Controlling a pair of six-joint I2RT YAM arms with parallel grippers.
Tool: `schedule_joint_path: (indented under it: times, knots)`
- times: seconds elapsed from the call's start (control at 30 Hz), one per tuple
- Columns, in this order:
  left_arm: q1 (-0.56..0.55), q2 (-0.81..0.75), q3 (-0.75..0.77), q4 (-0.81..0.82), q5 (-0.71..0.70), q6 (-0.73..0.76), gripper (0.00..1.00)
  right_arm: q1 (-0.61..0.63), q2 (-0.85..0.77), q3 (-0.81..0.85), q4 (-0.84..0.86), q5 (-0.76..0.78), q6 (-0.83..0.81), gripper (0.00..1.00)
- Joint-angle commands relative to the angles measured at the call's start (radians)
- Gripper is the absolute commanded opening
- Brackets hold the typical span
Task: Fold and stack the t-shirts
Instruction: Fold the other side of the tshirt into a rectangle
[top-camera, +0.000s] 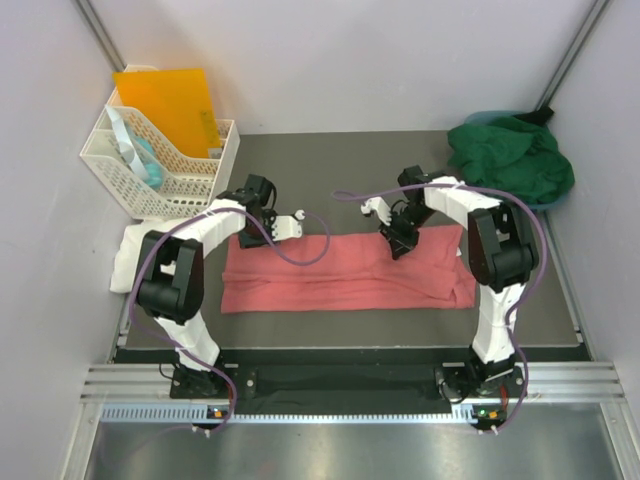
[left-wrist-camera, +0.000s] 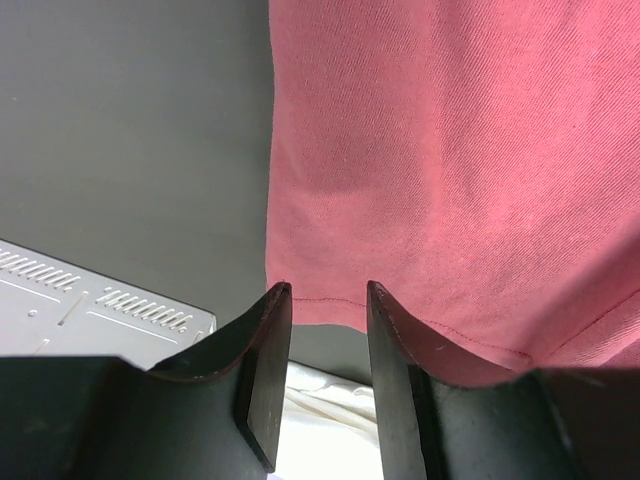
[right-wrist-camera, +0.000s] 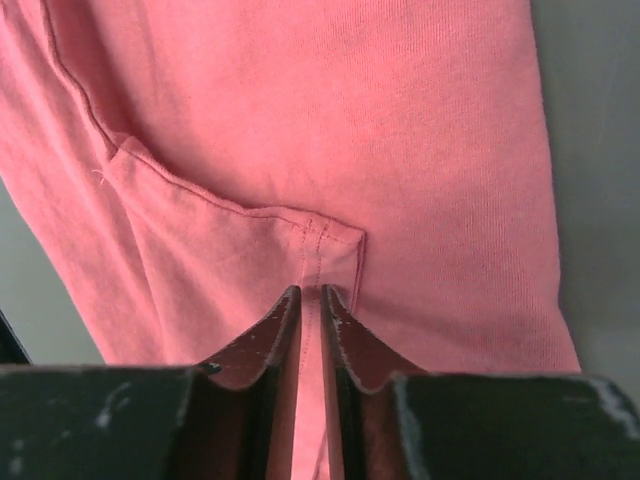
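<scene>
Right hand (right-wrist-camera: 311, 292) pinches the salmon-pink t-shirt (top-camera: 340, 275); left hand (left-wrist-camera: 328, 290) hangs half open, empty

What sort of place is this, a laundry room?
Probably a robotics test cell, not a home: plain white walls, left arm and right arm bolted to an aluminium rail, salmon-pink t-shirt on a dark mat.
</scene>
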Motion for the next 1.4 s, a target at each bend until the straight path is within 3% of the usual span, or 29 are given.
schedule_joint_path:
  times: [0.0, 0.23, 0.73, 0.77, 0.87, 1.37]
  knots:
    - [-0.004, -0.009, -0.007, 0.031, -0.008, -0.01, 0.41, 0.012, 0.012, 0.01, 0.035, -0.027, 0.013, 0.09]
    - [-0.006, 0.007, 0.002, 0.04, -0.008, -0.003, 0.4, 0.02, 0.005, 0.006, 0.034, -0.002, 0.015, 0.0]
    - [-0.022, 0.027, 0.008, 0.048, 0.007, -0.006, 0.4, 0.032, -0.123, 0.053, -0.051, 0.012, 0.013, 0.0]
    - [-0.025, 0.028, 0.01, 0.048, 0.008, -0.007, 0.4, 0.034, -0.126, 0.052, -0.054, 0.019, 0.012, 0.13]
    - [-0.035, 0.036, 0.011, 0.049, 0.008, -0.012, 0.4, 0.032, -0.131, 0.024, -0.035, 0.045, 0.004, 0.29]
    - [-0.049, 0.033, 0.022, 0.051, 0.01, -0.029, 0.4, 0.032, -0.01, 0.006, 0.058, 0.067, 0.005, 0.28]
